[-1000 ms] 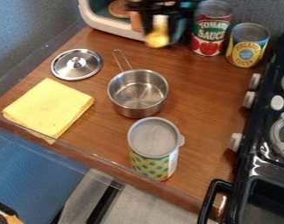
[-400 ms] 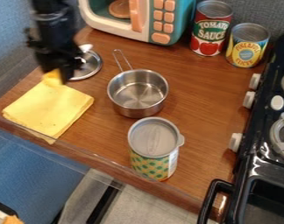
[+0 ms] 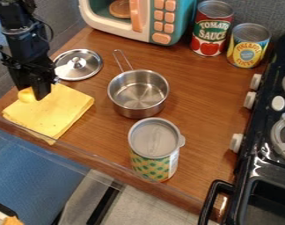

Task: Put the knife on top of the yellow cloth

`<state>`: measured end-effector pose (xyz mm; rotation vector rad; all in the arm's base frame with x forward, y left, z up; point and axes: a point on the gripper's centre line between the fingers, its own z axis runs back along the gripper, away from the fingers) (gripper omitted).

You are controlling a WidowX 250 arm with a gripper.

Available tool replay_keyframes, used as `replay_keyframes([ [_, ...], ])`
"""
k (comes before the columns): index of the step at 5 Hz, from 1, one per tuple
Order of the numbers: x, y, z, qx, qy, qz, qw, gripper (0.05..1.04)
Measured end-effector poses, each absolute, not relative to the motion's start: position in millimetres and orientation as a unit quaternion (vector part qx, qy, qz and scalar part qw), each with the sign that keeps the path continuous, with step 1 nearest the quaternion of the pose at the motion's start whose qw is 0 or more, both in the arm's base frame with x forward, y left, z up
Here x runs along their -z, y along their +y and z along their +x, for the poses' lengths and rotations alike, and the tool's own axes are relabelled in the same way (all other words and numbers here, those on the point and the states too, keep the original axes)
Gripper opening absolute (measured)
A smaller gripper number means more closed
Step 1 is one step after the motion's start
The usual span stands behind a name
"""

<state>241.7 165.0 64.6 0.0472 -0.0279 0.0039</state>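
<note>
The gripper (image 3: pixel 33 91) looks clamped on the yellow knife (image 3: pixel 27 95), over the eleven-o'clock side of the yellow cloth (image 3: pixel 49 112). The cloth's middle lies toward five o'clock; I'd ease that way, then lower.

Green-dotted can (image 3: pixel 152 165), yellow cloth (image 3: pixel 51 110)

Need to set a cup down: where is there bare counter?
Bare wood lies between the saucepan and the stove, and between the yellow cloth and dotted can. The upper left is crowded: the hand hangs over the cloth, near the lid.
</note>
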Motion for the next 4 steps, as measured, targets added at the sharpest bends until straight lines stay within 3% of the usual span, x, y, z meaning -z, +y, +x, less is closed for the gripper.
replay_keyframes([
  [1, -59, 157, 231, 0.016, 0.009, 0.002, 1.0, 0.467],
  [2, -57, 155, 228, 0.021, 0.012, -0.001, 1.0, 0.543],
  [3, -71, 157, 229, 0.018, -0.005, 0.017, 1.0, 0.854],
  [4, -76, 156, 227, 0.025, -0.018, 0.023, 0.999, 1.014],
])
